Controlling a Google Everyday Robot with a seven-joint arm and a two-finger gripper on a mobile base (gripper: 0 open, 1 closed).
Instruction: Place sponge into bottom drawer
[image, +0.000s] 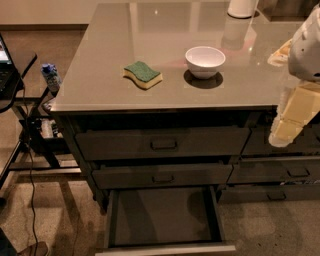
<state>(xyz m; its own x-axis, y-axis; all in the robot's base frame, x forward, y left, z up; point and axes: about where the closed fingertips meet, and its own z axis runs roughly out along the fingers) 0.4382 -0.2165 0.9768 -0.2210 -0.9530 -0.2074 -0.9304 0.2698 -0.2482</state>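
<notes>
The sponge (143, 74), green scouring top over yellow foam, lies flat on the grey countertop (100, 75), left of centre and clear of the front edge. The bottom drawer (162, 216) is pulled out below the two closed drawers; its flat dark interior holds nothing. My gripper (286, 134) hangs at the right edge of the view, in front of the counter's right front edge, below the white arm housing (306, 47). It is well to the right of the sponge, touches nothing and holds nothing.
A white bowl (205, 61) stands right of the sponge. A white cylindrical object (242, 7) stands at the back. The narrower right-hand drawers (295, 172) are closed. To the left are a dark side table (12, 82), a small bottle (51, 76) and cables on the floor.
</notes>
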